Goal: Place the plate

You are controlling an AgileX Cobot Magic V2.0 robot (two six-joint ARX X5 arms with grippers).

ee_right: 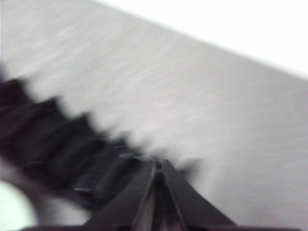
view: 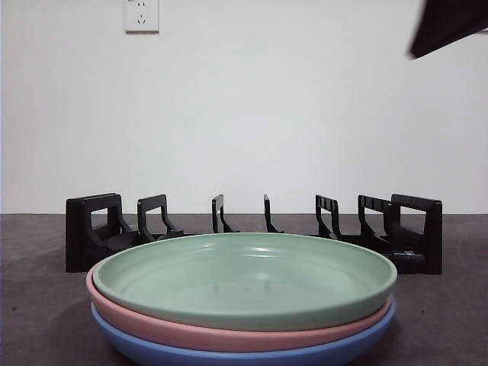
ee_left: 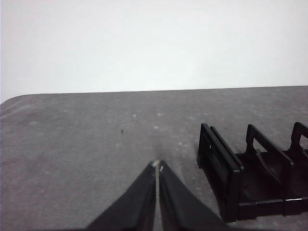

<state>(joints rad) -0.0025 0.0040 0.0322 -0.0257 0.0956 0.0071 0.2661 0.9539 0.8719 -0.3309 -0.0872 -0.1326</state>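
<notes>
Three plates are stacked near the camera in the front view: a green plate on top, a pink plate under it and a blue plate at the bottom. Behind them stands a black slotted plate rack. My left gripper is shut and empty over bare table, beside one end of the rack. My right gripper is shut and empty in a motion-blurred view, above the rack, with a pale green plate edge at the corner. A dark arm tip shows at the top right.
The table is dark grey, with a white wall behind it and a wall socket high on the left. The table's far edge and a rounded corner show in the left wrist view.
</notes>
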